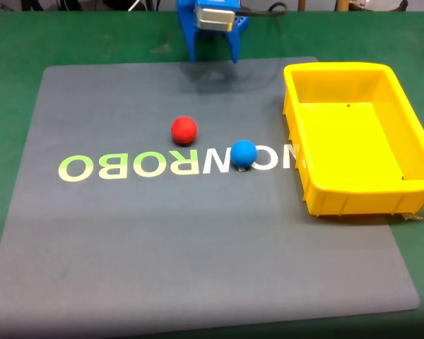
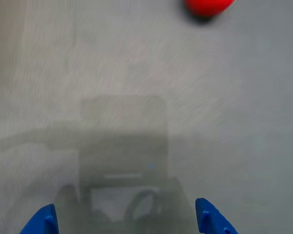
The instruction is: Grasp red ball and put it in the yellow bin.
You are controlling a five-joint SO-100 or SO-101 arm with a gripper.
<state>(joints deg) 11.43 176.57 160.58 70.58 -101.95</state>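
Note:
The red ball (image 1: 184, 131) rests on the grey mat, left of centre, above the pale lettering. In the wrist view the red ball (image 2: 207, 6) is cut off by the top edge, far ahead of the fingers. The yellow bin (image 1: 403, 189) stands on the mat's right side with nothing inside it. My blue gripper (image 1: 213, 56) hangs at the mat's far edge, well behind the ball. The wrist view shows its two blue fingertips (image 2: 212, 218) wide apart at the bottom, open around bare mat; midway between them is the gripper's shadow.
A blue ball (image 1: 244, 153) lies on the lettering, to the right of the red one and nearer to the bin. The grey mat (image 1: 198, 254) lies on a green tabletop (image 1: 14, 42). The mat's front half is bare.

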